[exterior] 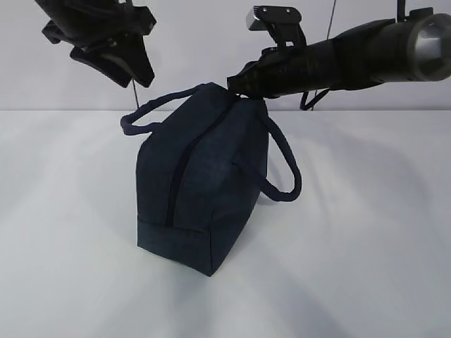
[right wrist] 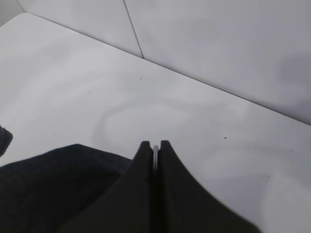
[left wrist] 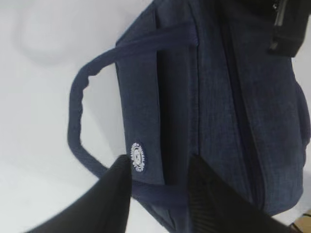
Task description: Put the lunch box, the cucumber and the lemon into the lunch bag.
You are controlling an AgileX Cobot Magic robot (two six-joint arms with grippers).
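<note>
I am a two-armed robot at a white table (exterior: 366, 246). The lunch bag (exterior: 204, 183) stands near the centre of the table, a boxy dark navy fabric bag with one end facing the exterior camera and its zipper (exterior: 180, 172) running closed along the top and down that end. One loop handle (exterior: 144, 116) arcs out toward ten o'clock; the other handle (exterior: 285, 165) hangs down the side toward four o'clock.

My right arm (exterior: 352, 60) reaches in level from two o'clock, a thick black tube stretched almost horizontally above the table. Its claw (exterior: 239, 83) meets the bag's top far corner at twelve o'clock. In the right wrist view, the two fingers (right wrist: 167, 174) are pressed together, with a thin pale metal ring (right wrist: 155, 158) pinched edge-on between their tips and dark fabric just at eight o'clock of them.

My left arm (exterior: 91, 24) hangs in from eleven o'clock, raised above the bag and apart from it. Its claw (exterior: 130, 67) points down toward the bag. In the left wrist view the fingers (left wrist: 112, 204) are spread and hold nothing, above the bag's side, where a small round white logo (left wrist: 138, 157) sits on a pocket.

No lunch box, cucumber or lemon shows in any view.
</note>
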